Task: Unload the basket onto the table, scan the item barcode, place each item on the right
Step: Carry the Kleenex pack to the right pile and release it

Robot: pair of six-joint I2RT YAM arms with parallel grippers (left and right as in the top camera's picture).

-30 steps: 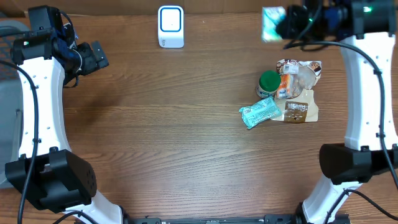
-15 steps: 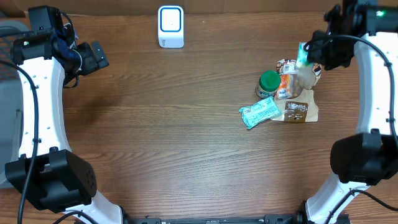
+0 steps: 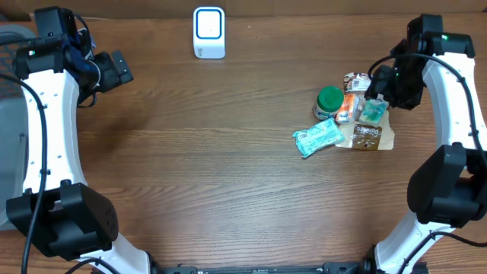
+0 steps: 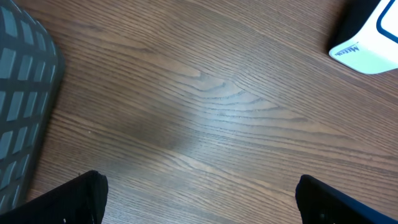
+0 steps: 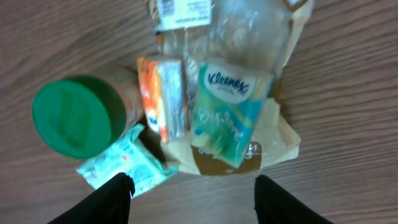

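The white and blue barcode scanner (image 3: 208,32) stands at the back edge of the table; its corner (image 4: 373,43) shows in the left wrist view. A teal Kleenex tissue pack (image 3: 373,111) (image 5: 230,112) lies on top of the item pile at the right. My right gripper (image 3: 384,90) (image 5: 193,186) hovers just above that pile, open, with nothing between its fingers. My left gripper (image 3: 122,68) (image 4: 199,186) stands wide open over bare wood at the far left.
The pile holds a green-lidded jar (image 3: 329,100) (image 5: 78,115), an orange packet (image 3: 348,106) (image 5: 165,96), a teal wipes pack (image 3: 317,138) (image 5: 121,165), a tan pouch (image 3: 369,135) and a clear bag (image 5: 249,25). A grey basket (image 4: 22,106) sits at the left edge.
My right arm came down from the back of the table to the pile with the tissue pack, then opened and left the pack lying there. The left arm has not moved.
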